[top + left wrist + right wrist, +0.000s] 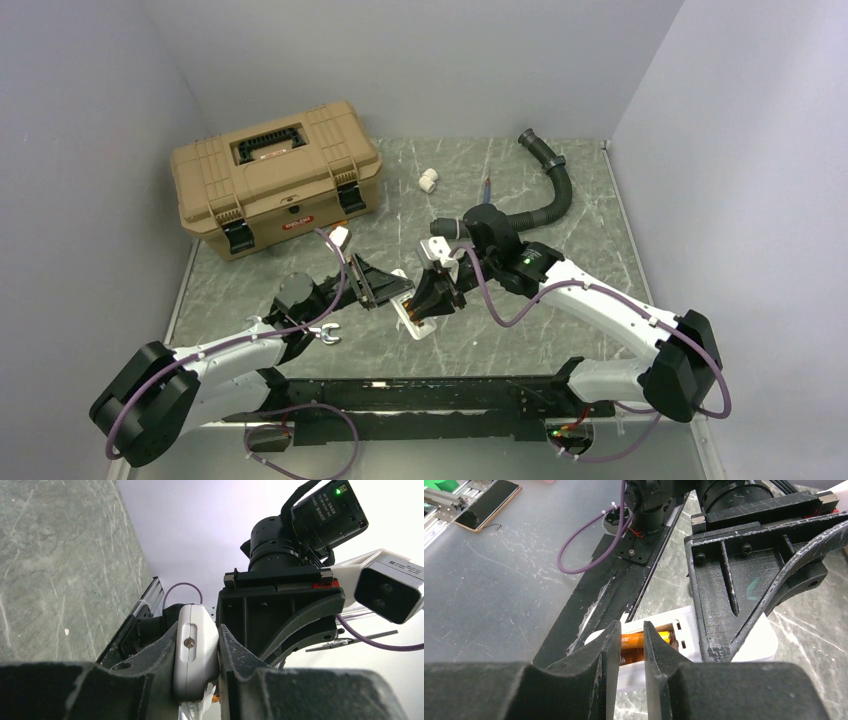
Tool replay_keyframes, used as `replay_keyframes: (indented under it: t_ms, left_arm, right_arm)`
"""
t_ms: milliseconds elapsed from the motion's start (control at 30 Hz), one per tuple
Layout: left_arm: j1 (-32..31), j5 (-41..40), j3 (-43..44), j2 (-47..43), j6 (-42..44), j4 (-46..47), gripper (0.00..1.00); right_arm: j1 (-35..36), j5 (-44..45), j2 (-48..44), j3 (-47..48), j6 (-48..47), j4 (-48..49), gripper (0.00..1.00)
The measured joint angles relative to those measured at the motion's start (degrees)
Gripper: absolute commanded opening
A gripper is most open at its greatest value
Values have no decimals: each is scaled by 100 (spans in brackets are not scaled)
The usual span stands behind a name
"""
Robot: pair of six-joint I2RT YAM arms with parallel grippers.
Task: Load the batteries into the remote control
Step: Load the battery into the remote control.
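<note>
Black fingers of the right gripper (pixel 632 628) stand a little apart over the open recess of the remote control (pixel 686 622). One of the batteries (pixel 632 641) lies lengthways in that recess and shows through the gap. Its far end runs on behind the finger at 3 o'clock, and we cannot tell whether the fingers touch it. The cell is orange with dark lettering; the remote is white plastic. At 9 o'clock of the right gripper, seen from above, the left gripper (pixel 198 636) is clamped on the remote's narrow edge. Further out, a tan toolbox (pixel 270 175) sits at 10 o'clock on the grey marbled table (pixel 590 230).
</note>
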Motion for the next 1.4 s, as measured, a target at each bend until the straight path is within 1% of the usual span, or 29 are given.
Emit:
replay_keyframes:
  t_ms: [1400]
  left_arm:
    - [0, -2, 0, 122, -177, 468, 0]
  right_arm:
    - [0, 13, -107, 109, 538, 122, 28]
